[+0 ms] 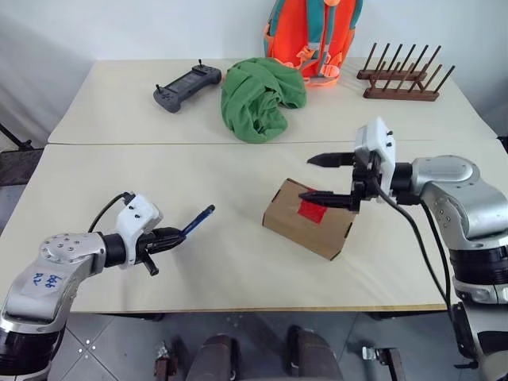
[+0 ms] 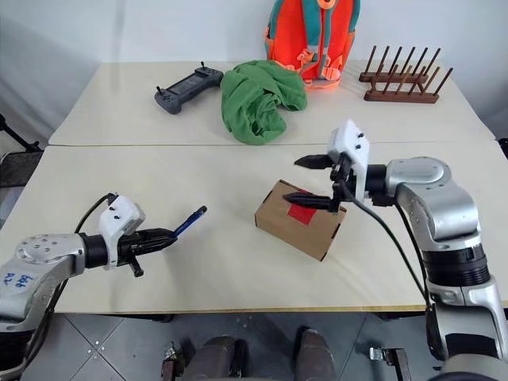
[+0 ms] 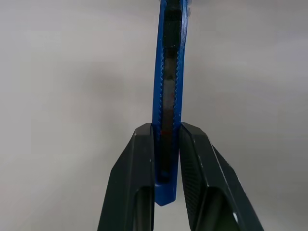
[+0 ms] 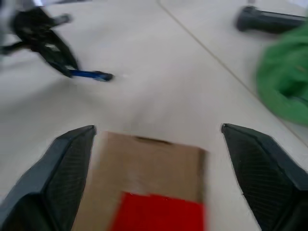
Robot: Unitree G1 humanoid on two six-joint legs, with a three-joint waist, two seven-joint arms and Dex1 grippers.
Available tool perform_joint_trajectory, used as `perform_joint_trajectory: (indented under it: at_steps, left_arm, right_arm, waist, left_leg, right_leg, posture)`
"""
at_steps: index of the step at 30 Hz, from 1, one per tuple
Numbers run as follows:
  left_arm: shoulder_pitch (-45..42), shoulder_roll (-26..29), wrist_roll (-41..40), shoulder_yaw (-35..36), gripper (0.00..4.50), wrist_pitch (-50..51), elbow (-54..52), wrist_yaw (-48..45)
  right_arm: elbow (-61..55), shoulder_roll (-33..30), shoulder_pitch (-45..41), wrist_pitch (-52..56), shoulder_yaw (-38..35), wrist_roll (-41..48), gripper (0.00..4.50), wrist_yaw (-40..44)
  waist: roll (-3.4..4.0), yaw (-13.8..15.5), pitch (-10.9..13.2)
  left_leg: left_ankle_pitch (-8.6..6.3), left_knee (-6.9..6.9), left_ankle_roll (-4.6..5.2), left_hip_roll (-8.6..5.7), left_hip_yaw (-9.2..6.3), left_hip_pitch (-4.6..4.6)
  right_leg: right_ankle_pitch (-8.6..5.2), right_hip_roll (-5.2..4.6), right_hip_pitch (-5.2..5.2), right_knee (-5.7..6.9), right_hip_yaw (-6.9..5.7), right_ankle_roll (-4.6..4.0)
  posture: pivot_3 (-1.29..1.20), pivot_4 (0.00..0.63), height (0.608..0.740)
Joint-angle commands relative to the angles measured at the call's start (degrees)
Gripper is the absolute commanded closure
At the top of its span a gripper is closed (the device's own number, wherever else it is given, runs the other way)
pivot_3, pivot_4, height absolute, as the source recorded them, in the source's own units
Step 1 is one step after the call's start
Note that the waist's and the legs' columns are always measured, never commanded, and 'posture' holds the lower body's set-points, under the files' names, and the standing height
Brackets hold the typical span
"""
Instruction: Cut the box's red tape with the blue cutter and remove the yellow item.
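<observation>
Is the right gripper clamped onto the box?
No: the right gripper stands open, its fingers spread and not touching the box.

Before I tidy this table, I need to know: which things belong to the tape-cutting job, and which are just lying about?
Job:
- blue cutter, in left gripper
- box
- red tape
- right gripper, open over the box

Lying about:
- green cloth
- grey controller
- orange backpack
- wooden rack

blue cutter (image 3: 167, 86) tip cut off by frame edge, box (image 4: 144, 178) and red tape (image 4: 159, 211) blurred, cropped below
</observation>
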Motion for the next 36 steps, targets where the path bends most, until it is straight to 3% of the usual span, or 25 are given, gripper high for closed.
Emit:
perform_joint_trajectory:
  at_steps: [1, 6, 9, 15, 19, 36]
  left_arm:
    - [1.73, 2.78, 1.77, -1.44, 4.09, -9.48, 0.08, -6.42]
    - [2.29, 5.54, 5.37, -5.53, 4.09, -9.86, -1.84, -7.22]
    - [3.24, 6.79, 7.52, -8.01, 4.09, -7.83, -3.84, -6.42]
    - [3.79, 10.19, 16.04, -13.17, 4.09, -9.43, -5.71, -4.89]
    - [3.9, 8.64, 16.13, -13.7, 4.09, -10.82, -7.38, -4.24]
    - [9.6, 8.32, 15.85, -11.71, 4.09, -13.48, -10.28, -5.32]
  right_arm:
    - [-10.22, -1.14, 0.77, 4.55, 3.1, 2.25, 1.63, -1.45]
    - [-18.2, -1.33, 1.71, 6.11, 12.13, -1.6, 3.39, -4.74]
    - [-17.69, 1.72, 1.17, 4.15, 19.31, -6.99, 4.48, -8.42]
    - [-15.6, 9.63, -0.48, 1.49, 29.22, -14.35, 4.48, -12.46]
    - [-11.46, 12.38, -1.32, -1.4, 31.84, -18.03, 4.48, -13.19]
    - [-2.1, 14.99, -0.05, -11.78, 39.59, -29.95, 4.48, -10.49]
  waist:
    - [0.0, 0.0, 0.0]
    - [-0.13, 0.02, 0.07]
    - [-0.17, -0.03, 0.07]
    - [-0.16, -0.29, 0.07]
    - [-0.16, -0.4, 0.06]
    - [-0.16, -1.29, 0.03]
  left_leg:
    - [-0.01, 0.0, 0.02, -0.01, 0.02, 0.0]
    - [-0.06, -0.01, 0.12, -0.01, 0.21, 0.02]
    - [-0.06, -0.01, 0.13, -0.01, 0.25, 0.04]
    - [-0.06, -0.02, 0.13, 0.0, 0.32, 0.09]
    - [-0.05, -0.02, 0.15, -0.01, 0.43, 0.19]
    - [-0.08, -0.02, 0.19, 0.0, 0.43, 0.27]
  right_leg:
    - [0.0, 0.0, 0.0, 0.0, -0.01, 0.0]
    - [0.0, -0.03, -0.01, -0.07, -0.04, 0.0]
    - [0.0, -0.03, -0.01, -0.06, -0.04, 0.0]
    - [0.0, -0.02, -0.08, 0.07, -0.03, 0.0]
    - [0.0, -0.03, 0.0, 0.07, -0.02, 0.0]
    - [0.0, -0.03, 0.01, 0.14, -0.03, 0.0]
  posture:
    - [0.0, 0.15, 0.74]
    - [0.0, 0.15, 0.74]
    - [0.0, 0.15, 0.74]
    - [0.0, 0.15, 0.74]
    - [0.0, 0.15, 0.74]
    - [0.0, 0.15, 0.74]
